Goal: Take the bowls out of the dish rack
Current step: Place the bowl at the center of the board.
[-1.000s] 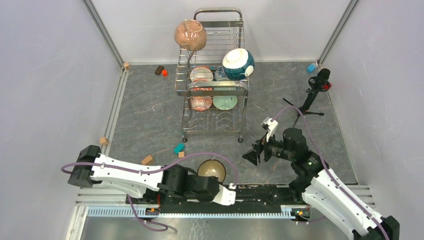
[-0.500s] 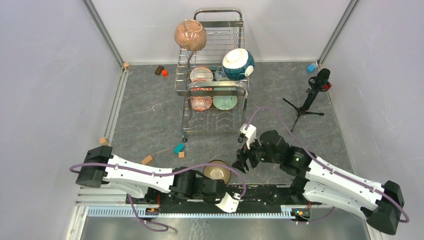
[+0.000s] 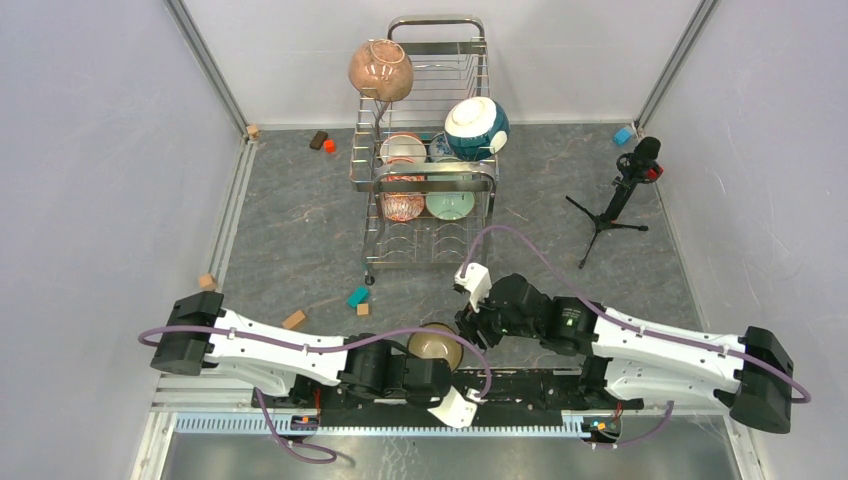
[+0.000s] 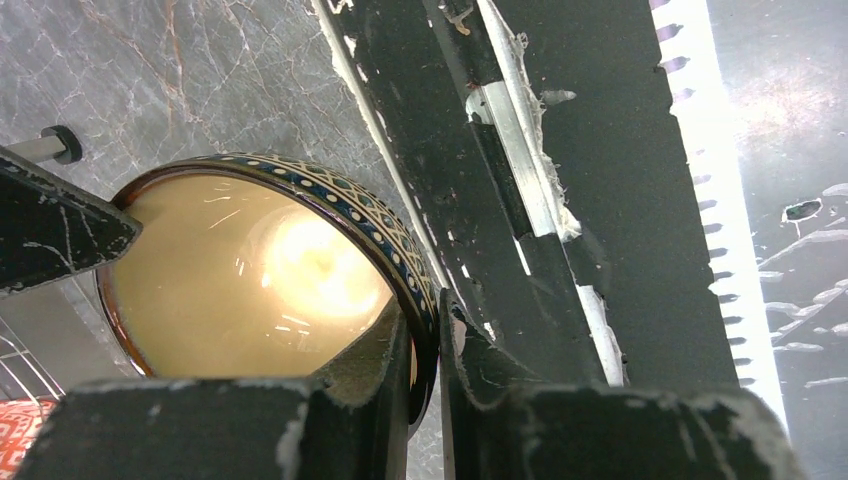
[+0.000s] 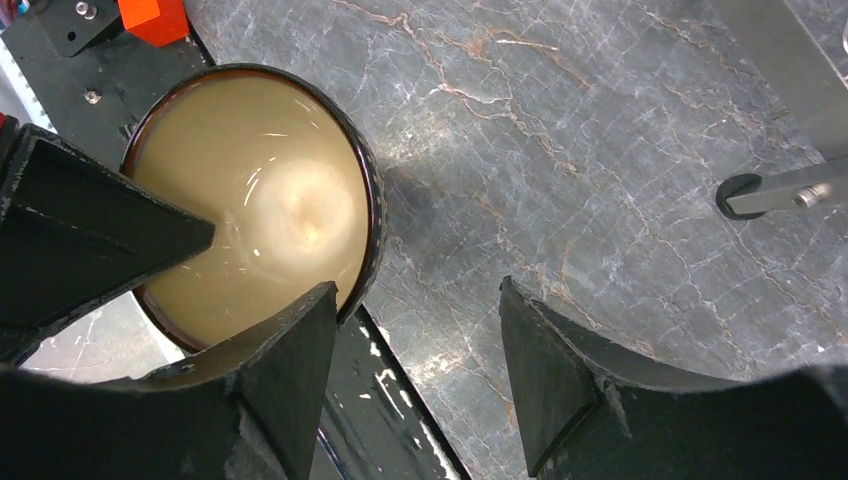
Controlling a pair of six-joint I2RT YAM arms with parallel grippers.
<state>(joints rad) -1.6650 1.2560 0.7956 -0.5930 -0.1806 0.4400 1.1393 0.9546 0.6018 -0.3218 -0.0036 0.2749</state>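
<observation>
Left gripper (image 4: pixel 425 340) pinches bowl (image 4: pixel 250 280) rim, in front of rack (image 3: pixel 435 181). Right gripper (image 5: pixel 415 290), jaws wide, empty, just beside that bowl. Teal block (image 3: pixel 357 296) lies near rack's front leg.

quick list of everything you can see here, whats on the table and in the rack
dish rack: one, chrome wire, far middle of the table
bowls on rack: at least five; pink-brown, teal-and-white, red-patterned, pale green, white
held bowl: one, cream inside, dark patterned outside, near edge
blocks: about eight, mixed colours, scattered, e.g. teal block
tripod stand: one, black, far right
table: one, grey marbled
left pincer: shut on the held bowl's rim
right pincer: open, beside that bowl
</observation>
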